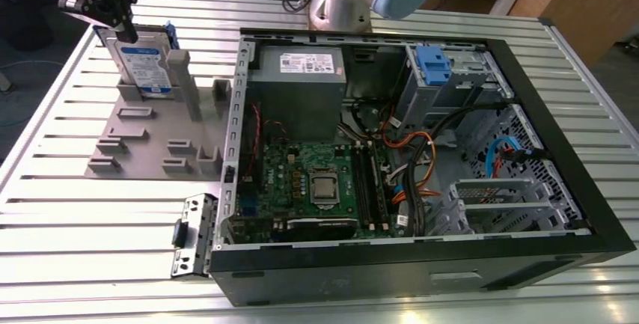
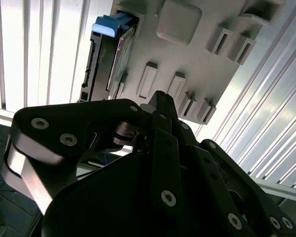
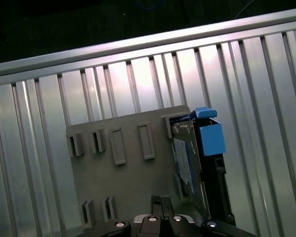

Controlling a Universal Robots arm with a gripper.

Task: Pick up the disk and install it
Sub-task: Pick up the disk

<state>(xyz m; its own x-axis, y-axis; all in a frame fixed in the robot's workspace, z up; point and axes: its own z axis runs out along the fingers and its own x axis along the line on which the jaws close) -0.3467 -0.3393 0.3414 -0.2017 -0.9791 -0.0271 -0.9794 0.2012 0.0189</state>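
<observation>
The pincer (image 1: 127,32) hovers with its jaws pressed together, gripping nothing. Just below it and slightly aside, the disk (image 1: 143,69) stands on edge in a grey rack (image 1: 140,133) on the counter (image 1: 60,212), likely so its top edge can be grasped.

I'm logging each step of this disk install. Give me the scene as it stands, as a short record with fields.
disk: standing on edge in a slot of the grey holder plate, not yet picked up
gripper: over the disk's top edge, shut, holding nothing
computer case: open, beside the plate toward the exterior view's right
blue latch: on the drive cage inside the case
table: slatted metal, carrying the plate and the case
</observation>
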